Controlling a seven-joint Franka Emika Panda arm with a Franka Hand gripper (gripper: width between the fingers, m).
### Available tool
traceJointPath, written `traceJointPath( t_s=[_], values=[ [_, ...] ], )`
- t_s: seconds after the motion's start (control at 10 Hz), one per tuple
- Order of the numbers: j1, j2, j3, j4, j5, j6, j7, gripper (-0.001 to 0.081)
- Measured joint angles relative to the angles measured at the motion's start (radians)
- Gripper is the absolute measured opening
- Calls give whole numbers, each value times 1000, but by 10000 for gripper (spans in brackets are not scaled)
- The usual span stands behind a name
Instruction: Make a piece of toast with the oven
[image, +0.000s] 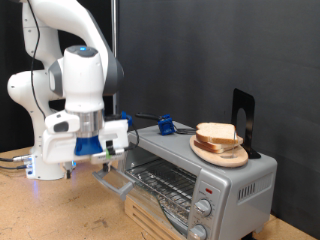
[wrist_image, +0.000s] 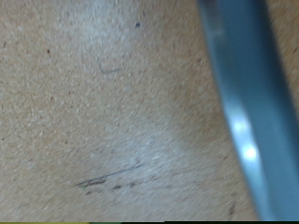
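Note:
The silver oven (image: 225, 185) stands at the exterior view's right. Its glass door (image: 150, 185) is swung down and open, showing the wire rack inside. Two round knobs (image: 205, 208) sit on its front panel. My gripper (image: 104, 168) hangs just above the door's handle bar (image: 112, 180), at the door's outer edge. In the wrist view a shiny metal bar (wrist_image: 243, 112) crosses the picture over the wooden table; my fingers do not show there. No single piece of toast is in view.
A stack of bread slices (image: 218, 135) lies on a round wooden plate (image: 220, 155) on the oven's roof. Behind it stands a black holder (image: 243, 115), and to its left sits a small blue object (image: 165, 126). The chipboard table (image: 40, 215) spreads out at the exterior view's left.

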Motion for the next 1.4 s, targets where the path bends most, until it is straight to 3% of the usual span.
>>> traceJointPath(
  t_s=[0.3, 0.5, 1.0, 1.4],
  values=[
    [-26, 136, -18, 93, 19, 49, 0, 809],
    [-43, 187, -20, 126, 37, 60, -30, 809],
    [-55, 294, -30, 154, 7, 81, -32, 809],
    [-66, 324, -77, 111, -65, 146, -39, 809]
  ],
)
